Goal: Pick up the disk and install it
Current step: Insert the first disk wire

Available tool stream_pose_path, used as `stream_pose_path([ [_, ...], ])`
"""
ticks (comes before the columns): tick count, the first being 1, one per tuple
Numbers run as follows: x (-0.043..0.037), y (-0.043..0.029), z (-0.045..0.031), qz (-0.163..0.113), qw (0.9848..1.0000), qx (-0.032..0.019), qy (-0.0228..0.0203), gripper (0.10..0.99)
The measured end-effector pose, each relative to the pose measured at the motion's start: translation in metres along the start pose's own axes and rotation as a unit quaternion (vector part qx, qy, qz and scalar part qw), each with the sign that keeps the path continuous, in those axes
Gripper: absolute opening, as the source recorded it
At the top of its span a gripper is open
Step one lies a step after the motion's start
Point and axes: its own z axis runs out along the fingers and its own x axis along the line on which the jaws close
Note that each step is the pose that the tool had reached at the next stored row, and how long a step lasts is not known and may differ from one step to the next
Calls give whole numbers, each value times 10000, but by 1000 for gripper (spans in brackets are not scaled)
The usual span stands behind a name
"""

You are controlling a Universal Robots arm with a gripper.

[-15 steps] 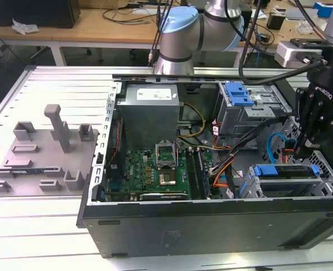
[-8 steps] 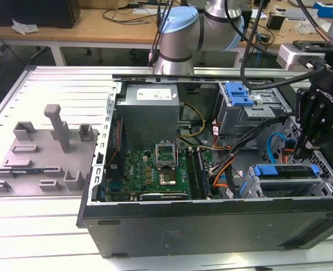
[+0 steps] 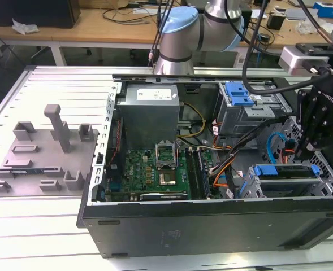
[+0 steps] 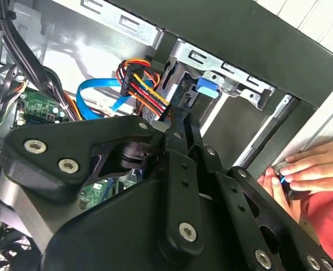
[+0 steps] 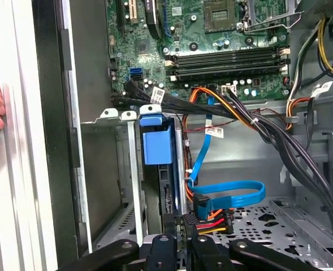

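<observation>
my end effector (image 5: 182, 223) was pressed together, gripping something thin, near the disk (image 5: 156, 145), which stood in the drive cage (image 5: 112, 114). i judged the install nearly done; any seating push would need to run straight into the cage, clear of the cables (image 5: 234, 195).

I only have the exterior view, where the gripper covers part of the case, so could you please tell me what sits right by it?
Observer: In the first wrist view, the gripper hangs beside a black connector with red, orange and yellow wires.
Operator: Thanks; what else is close?
Observer: What seems to be the disk, by its blue rail end, stands in a slot of the drive cage.
Operator: Is anyone nearby?
Observer: Yes, a person's hand lies on the table just outside the case wall, in both wrist views.
</observation>
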Motion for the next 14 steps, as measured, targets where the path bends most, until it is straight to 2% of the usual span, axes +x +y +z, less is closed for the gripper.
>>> stream_pose_path([
  [7,5,0,0,-11,10000,1,-1,165],
  [9,12,0,1,-12,10000,-21,-7,165],
  [13,25,-5,3,-14,9999,-55,-88,165],
  [14,32,-8,4,-14,9999,-59,-127,165],
])
